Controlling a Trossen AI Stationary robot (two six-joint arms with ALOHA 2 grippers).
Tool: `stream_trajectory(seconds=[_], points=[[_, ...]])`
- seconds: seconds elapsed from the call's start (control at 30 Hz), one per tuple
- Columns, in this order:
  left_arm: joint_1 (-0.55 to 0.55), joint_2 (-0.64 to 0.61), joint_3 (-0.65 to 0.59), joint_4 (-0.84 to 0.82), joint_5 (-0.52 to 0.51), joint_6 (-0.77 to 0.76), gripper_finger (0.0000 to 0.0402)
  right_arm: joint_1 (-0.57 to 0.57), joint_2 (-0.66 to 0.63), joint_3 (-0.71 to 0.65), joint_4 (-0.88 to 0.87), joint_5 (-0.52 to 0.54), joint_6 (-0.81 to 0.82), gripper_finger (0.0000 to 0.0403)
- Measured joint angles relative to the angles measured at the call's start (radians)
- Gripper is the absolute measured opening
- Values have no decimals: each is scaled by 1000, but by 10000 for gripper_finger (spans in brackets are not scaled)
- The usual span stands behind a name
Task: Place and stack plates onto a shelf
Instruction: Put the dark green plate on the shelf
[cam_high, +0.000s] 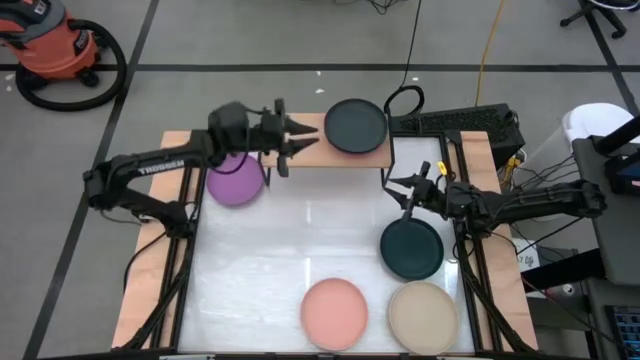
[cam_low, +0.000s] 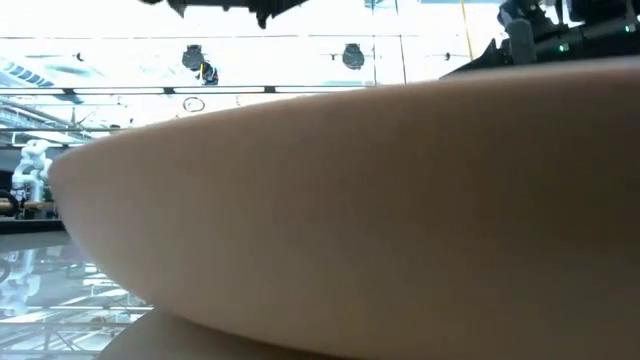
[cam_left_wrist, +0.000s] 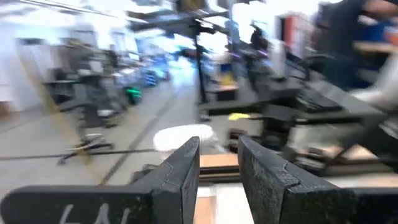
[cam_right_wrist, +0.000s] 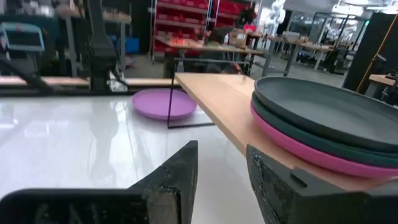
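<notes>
The shelf (cam_high: 318, 152) (cam_right_wrist: 217, 99) stands at the table's far edge. A stack rests on its right half: a charcoal plate (cam_high: 355, 125) (cam_right_wrist: 329, 106) on top, another dark plate under it, and a magenta plate (cam_right_wrist: 292, 146) at the bottom. A purple plate (cam_high: 235, 182) (cam_right_wrist: 165, 102) lies on the table left of the shelf. A dark teal plate (cam_high: 411, 250), a salmon plate (cam_high: 335, 312) and a beige plate (cam_high: 423, 315) (cam_low: 350, 200) lie nearer. My left gripper (cam_high: 298, 140) (cam_left_wrist: 219, 162) is open over the shelf's left half. My right gripper (cam_high: 408, 195) (cam_right_wrist: 222, 168) is open, just beyond the teal plate.
A black box (cam_high: 460, 122) and cables lie past the table's far right corner, beside the shelf. The white tabletop's middle (cam_high: 300, 240) is bare. The beige plate fills nearly the whole low view. An orange shop vacuum (cam_high: 55, 50) stands on the floor beyond the table.
</notes>
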Motion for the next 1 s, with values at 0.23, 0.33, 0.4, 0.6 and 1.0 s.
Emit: stream_trajectory(seconds=[0.23,0.33,0.4,0.6,1.0], points=[[23,-44,-360,460,-41,-222,116,-1,0,-86,189,0,59,118],[20,-45,-429,563,-48,-221,116,-1,0,-86,235,1,46,118],[22,-45,-447,584,-56,-220,116,-1,0,-86,272,5,43,118],[22,-45,-447,583,-57,-191,116,-4,0,-85,340,108,14,118],[22,-45,-447,576,-57,-172,116,-33,77,65,219,104,45,118]])
